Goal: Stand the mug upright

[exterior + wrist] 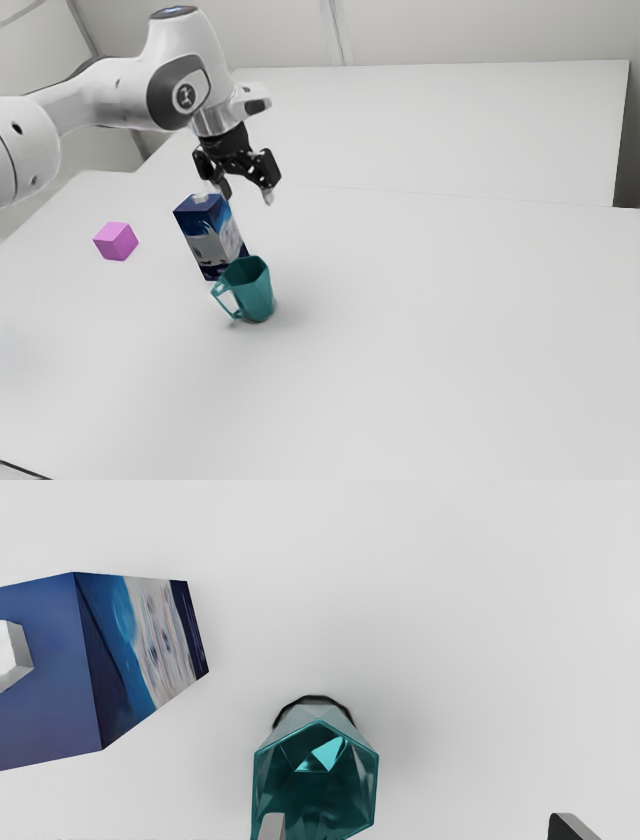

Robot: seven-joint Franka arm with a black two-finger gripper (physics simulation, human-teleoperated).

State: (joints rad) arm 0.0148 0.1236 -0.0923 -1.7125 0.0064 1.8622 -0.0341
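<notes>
Exterior view: mug (258,295) below spread claw (247,194), well apart.

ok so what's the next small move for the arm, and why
Probably a small lift straight up with the fingers open: the mug appears to stand on its base, mouth up, so gripping it seems needless, and the blue carton stands close by, so sideways travel could risk a knock.

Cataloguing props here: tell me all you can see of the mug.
The mug is teal, with flat facets, an angular rim, a glossy inside and an angular handle pointing to the exterior view's left. It stands upright on the table, mouth up, near but apart from the carton. The open tool isn't holding it.
</notes>
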